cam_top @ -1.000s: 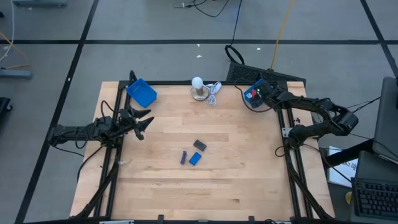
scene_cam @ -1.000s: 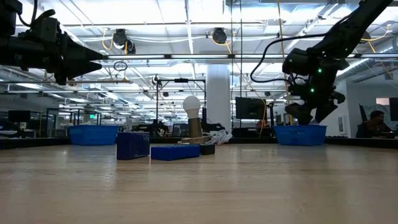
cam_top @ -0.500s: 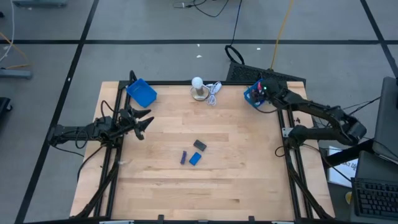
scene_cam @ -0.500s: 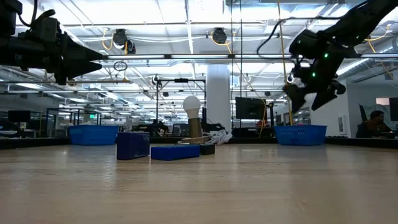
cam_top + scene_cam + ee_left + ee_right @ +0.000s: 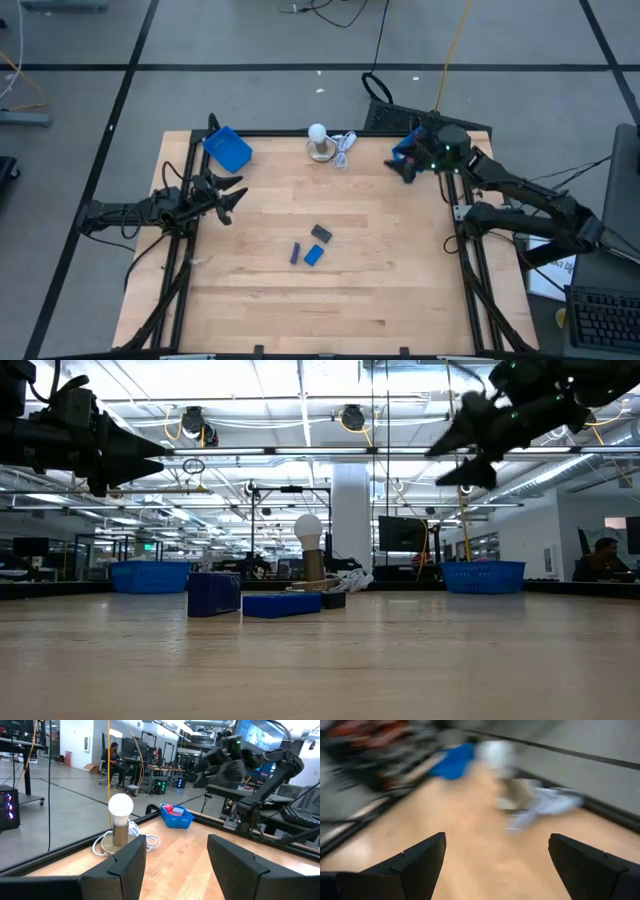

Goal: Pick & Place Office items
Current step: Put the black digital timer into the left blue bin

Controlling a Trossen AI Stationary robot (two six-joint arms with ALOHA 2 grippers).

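Lying near the middle of the tabletop, three small office items: a dark grey block farthest back, long axis running left-far to right-near; a blue block just nearer, tilted so its long axis runs near-left to far-right; a purple block just left of the blue one, slim, long axis running near to far. Flat on the wood, the blue and dark grey ones, the purple one standing on its narrow edge, all three close together but apart. Seen as squat blue and dark shapes at tabletop height. More small pieces, red and blue, resting in the blue tray at the far right corner. Left claw hovering at the left edge, fingers spread, nothing between them. Right claw raised beside the far right tray, fingers spread wide, empty. Another blue tray at the far left corner; white ball lamp with cord between the trays at the far edge.
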